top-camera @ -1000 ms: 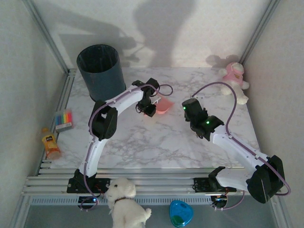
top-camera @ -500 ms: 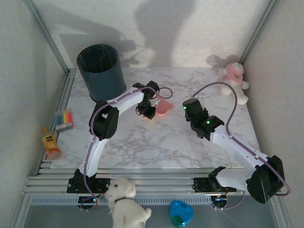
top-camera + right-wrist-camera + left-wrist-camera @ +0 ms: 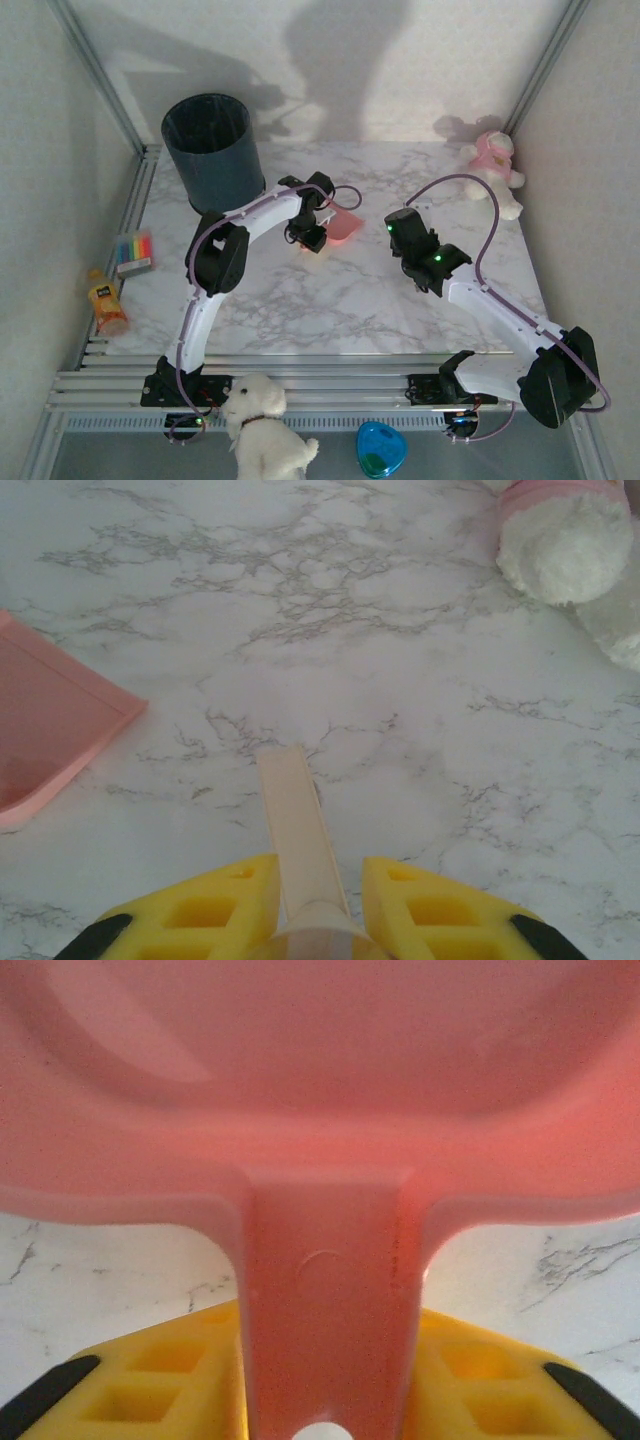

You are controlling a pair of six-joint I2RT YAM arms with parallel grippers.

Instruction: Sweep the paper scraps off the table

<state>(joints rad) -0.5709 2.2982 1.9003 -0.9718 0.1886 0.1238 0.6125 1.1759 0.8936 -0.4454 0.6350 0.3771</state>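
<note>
**A:** So, what are the claws doing right now?

**B:** The right gripper is pinched tight on a pale flat stick that pokes out over the marble table. The left gripper has the pink dustpan handle between its yellow fingers, snug on both sides. Can't tell if it's actually squeezing, though.

**A:** And further back?

**B:** In the top view the dustpan sits mid-frame on the table. Dark bin upper left, pink plush upper right.

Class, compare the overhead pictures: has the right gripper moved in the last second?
No. The right gripper, shut on a wooden stick, sits just as far from the pink plush toy as before.
</note>
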